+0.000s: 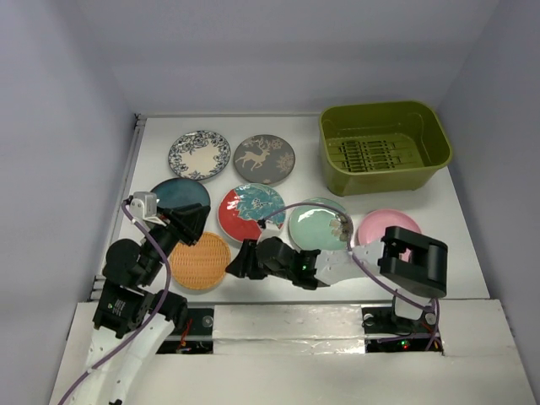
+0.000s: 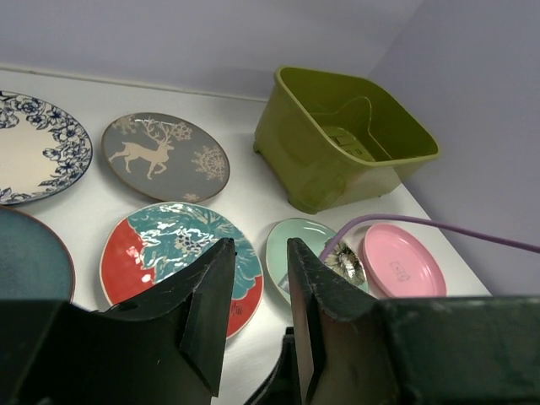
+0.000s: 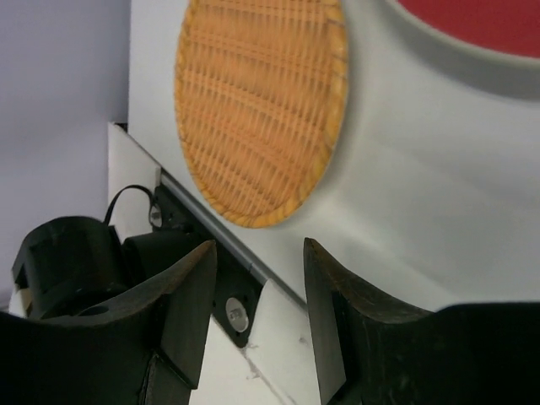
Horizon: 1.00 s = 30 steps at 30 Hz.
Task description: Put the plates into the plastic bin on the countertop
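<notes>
Just left of the right gripper [image 1: 231, 262], whose empty jaws stand apart facing its rim, the orange woven plate [image 1: 200, 261] lies flat at the near edge of the countertop [image 1: 308, 184], well apart from the plastic bin [image 1: 384, 145] at far right.

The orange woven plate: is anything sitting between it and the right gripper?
Nothing visible does. The right gripper, jaws open and empty, faces the orange woven plate across a bare strip of white countertop.
</notes>
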Each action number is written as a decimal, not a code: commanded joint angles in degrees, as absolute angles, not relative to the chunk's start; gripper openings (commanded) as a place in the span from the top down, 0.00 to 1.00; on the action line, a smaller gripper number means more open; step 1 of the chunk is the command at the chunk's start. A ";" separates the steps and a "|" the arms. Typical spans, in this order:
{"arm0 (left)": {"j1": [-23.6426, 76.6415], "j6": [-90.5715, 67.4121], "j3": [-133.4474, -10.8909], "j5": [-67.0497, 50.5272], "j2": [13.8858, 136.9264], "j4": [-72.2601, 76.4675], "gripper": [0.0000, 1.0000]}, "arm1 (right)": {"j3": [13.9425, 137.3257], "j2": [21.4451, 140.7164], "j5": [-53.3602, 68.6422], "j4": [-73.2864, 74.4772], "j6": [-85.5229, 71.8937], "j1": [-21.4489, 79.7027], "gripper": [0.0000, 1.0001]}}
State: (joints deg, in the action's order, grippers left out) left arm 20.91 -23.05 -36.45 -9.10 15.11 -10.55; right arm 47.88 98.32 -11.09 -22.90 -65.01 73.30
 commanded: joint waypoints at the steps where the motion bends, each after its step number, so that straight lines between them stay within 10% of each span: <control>1: 21.09 -23.20 -36.56 -8.70 13.98 -8.09 0.72 | 50.71 100.89 -8.71 -24.52 -66.09 71.55 0.49; 30: 20.04 -22.94 -36.47 -9.05 15.12 -8.00 0.69 | 53.97 113.64 -0.79 -35.59 -67.06 65.30 0.75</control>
State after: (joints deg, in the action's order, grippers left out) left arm 20.49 -23.03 -36.45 -8.60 14.52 -10.55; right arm 53.87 114.10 -0.69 -31.31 -66.78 65.58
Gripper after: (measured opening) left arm 0.303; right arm 0.260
